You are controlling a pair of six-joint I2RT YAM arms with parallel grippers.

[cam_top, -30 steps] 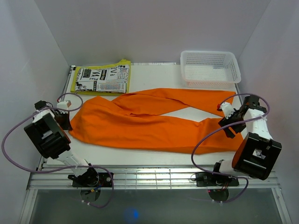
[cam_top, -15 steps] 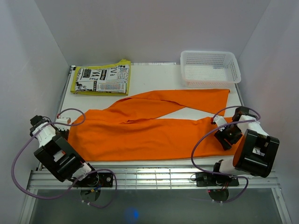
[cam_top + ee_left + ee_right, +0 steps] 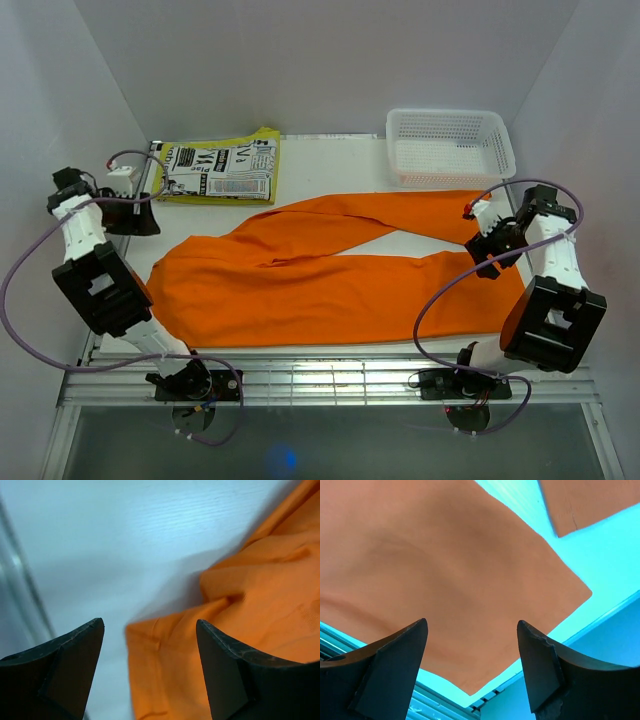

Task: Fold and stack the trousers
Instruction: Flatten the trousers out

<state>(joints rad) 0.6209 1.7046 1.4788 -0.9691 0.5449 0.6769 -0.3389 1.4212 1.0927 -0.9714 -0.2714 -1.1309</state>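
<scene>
1. The left hand has just released the cloth. The left hand (image 3: 150,630) and the right hand (image 3: 472,625) now hang above it, fingers apart and empty.
2. The trousers (image 3: 320,285) lie spread on the table (image 3: 330,165), waist left, legs right, pulled straighter than a second ago.
3. Flattening appears incomplete; more straightening is likely next.

Only print anywhere is on the yellow-edged paper (image 3: 218,170) in the upper left of the top view. It has black-and-white lettering in blocks, but it's honestly way too small to read a single word.
</scene>
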